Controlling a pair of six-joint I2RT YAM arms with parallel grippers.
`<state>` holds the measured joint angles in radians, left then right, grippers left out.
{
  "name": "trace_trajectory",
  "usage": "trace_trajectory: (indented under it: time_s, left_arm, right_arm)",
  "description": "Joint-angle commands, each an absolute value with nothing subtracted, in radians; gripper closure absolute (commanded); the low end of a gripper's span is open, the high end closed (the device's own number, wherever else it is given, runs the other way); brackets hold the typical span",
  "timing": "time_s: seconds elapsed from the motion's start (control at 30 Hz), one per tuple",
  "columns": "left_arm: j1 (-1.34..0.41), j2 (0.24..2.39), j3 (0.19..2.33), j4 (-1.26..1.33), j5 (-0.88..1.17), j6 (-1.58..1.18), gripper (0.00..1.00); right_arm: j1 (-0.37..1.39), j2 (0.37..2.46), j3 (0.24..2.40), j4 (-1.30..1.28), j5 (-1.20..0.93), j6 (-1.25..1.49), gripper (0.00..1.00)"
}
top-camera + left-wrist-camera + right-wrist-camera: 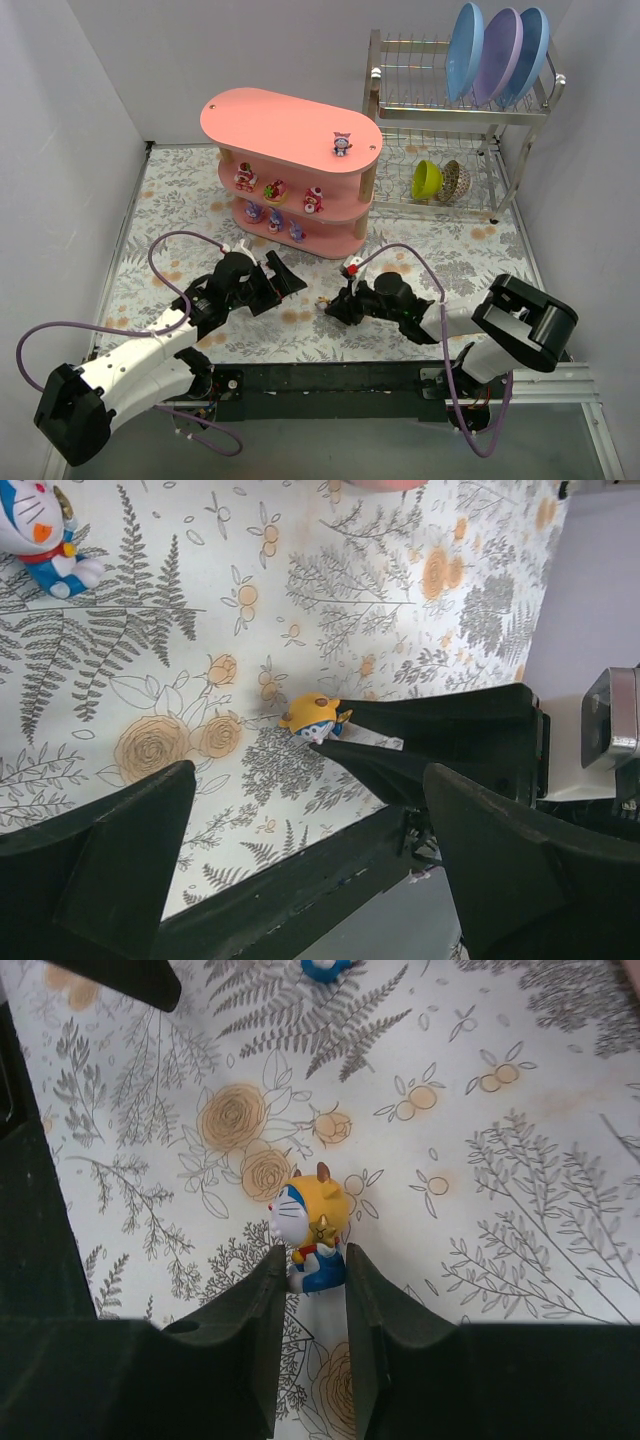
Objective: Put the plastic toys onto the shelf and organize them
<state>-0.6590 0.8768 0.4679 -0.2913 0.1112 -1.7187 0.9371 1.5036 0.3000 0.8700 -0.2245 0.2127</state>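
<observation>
R gripper [310,1260] shut tight on yellow toy [308,1222], which is on mat [520,1160], in front of shelf [290,125]. L gripper [289,276] wide open, holding nothing, nearby. Other toys [275,190] on shelf tiers.

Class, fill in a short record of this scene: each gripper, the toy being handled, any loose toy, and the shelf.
Right gripper: shut on the yellow-capped toy, on the table
Left gripper: open, holding nothing
Loose toy: blue figure on the table
Shelf: one small toy on top, more on both lower tiers
</observation>
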Motion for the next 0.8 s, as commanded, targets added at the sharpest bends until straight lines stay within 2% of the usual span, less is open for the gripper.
trace_trajectory:
  time_s: [0.0,0.17,0.77]
  left_arm:
    - [-0.670,0.836,0.459,-0.238,0.087,-1.773,0.02]
    - [-0.719,0.856,0.468,-0.198,0.055,-1.804,0.02]
    - [-0.963,0.931,0.518,-0.146,-0.288,-2.014,0.03]
  right_arm:
    - [0.977,1.418,0.276,0.936,-0.019,0.297,0.99]
    - [1.014,1.335,0.253,0.910,0.118,0.336,0.99]
    - [1.039,1.183,0.190,0.900,0.202,0.416,0.99]
